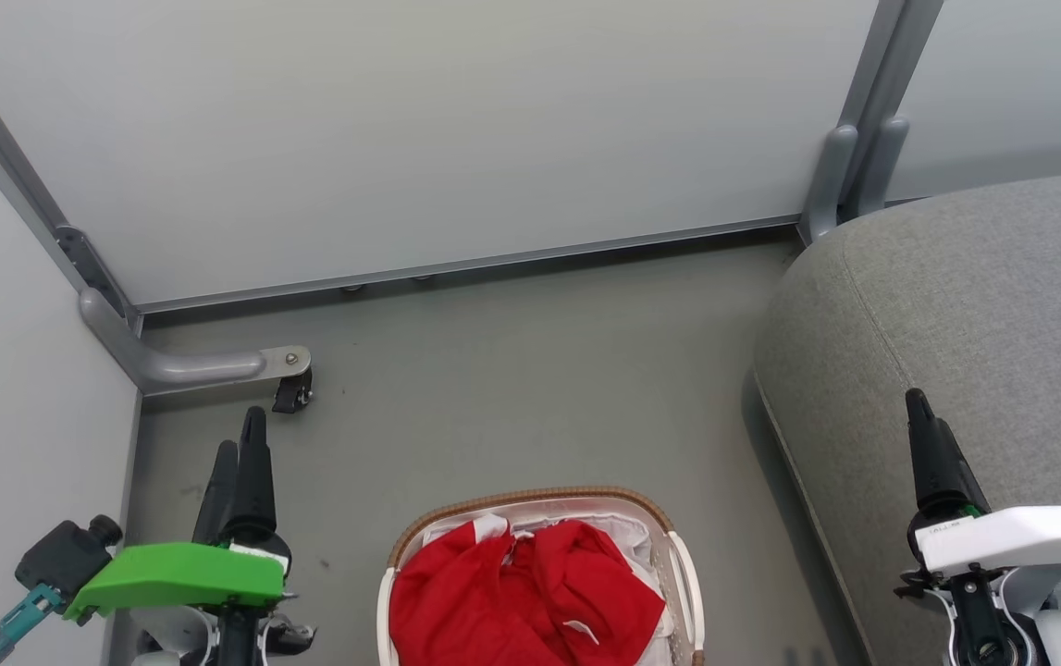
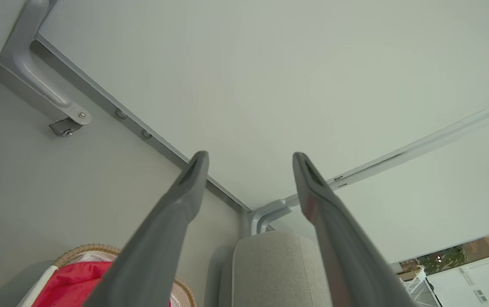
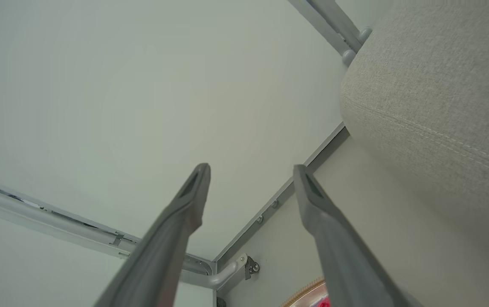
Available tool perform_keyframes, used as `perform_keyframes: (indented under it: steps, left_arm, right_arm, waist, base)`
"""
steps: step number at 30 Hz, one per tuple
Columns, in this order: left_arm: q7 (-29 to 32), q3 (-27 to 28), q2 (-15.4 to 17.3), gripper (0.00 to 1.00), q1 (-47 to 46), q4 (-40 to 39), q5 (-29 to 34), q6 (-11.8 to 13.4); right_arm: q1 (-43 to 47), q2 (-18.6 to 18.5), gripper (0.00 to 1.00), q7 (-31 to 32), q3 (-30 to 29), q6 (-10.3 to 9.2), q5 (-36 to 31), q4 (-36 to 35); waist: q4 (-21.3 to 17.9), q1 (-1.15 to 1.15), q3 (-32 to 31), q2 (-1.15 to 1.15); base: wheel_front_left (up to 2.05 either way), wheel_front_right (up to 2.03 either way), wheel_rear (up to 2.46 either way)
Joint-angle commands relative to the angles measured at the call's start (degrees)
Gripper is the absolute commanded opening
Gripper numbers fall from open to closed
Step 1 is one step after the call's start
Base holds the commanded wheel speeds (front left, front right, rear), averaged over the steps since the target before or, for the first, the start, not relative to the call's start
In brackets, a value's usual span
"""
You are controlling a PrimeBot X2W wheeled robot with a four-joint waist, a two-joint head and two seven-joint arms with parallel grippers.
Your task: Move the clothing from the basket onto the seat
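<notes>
Left gripper spread wide, nothing between its long, dark, tapered fingers. Nearly edge-on in the head view, fingers overlapping, so hard to read there. Right gripper equally wide and empty, seen against the seat; only one finger clear from the head camera. Both arms cut off at the bottom of that view, with a green shell on the left and a white shell on the right.

Clothing heaped in the basket, on the floor between the grippers and near the seat. Bright red, soft, crumpled, with white trim and a small white tag. Number of garments impossible to tell, lower part cropped by the frame edge. Basket oval, white plastic with a brown woven rim, lined with white cloth, near half out of frame. Seat large and grey in coarse woven upholstery, rounded at the corner, stitched along a seam, running off to the right. Floor smooth, dull grey. Pale matt panels behind, edged by grey metal rails — small black caster under a curved foot at the left.
</notes>
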Motion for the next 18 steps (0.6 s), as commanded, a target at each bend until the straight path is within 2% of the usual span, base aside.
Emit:
perform_keyframes:
  steps: [1,12,18]
  left_arm:
    - [-0.7,-0.5,0.4,1.00,-1.0,-1.4,3.1,0.6]
    - [-2.9,-1.9,0.5,1.00,0.8,-0.9,15.4,2.7]
    - [-3.9,-2.1,0.5,1.00,1.2,-0.7,19.3,3.2]
  right_arm:
    - [0.0,-0.5,1.00,-0.8,0.2,0.02,-3.0,-1.1]
    - [0.7,-0.6,1.00,-3.1,1.5,0.02,-15.6,-1.3]
    - [0.8,-0.7,1.00,-4.1,2.1,0.03,-20.6,-1.1]
  waist:
    - [0.0,0.00,0.0,0.00]
    - [0.1,0.00,0.2,0.00]
    - [0.2,0.00,0.2,0.00]
  base:
    - [0.00,0.00,0.00]
    - [0.00,0.00,0.00]
    - [0.00,0.00,0.00]
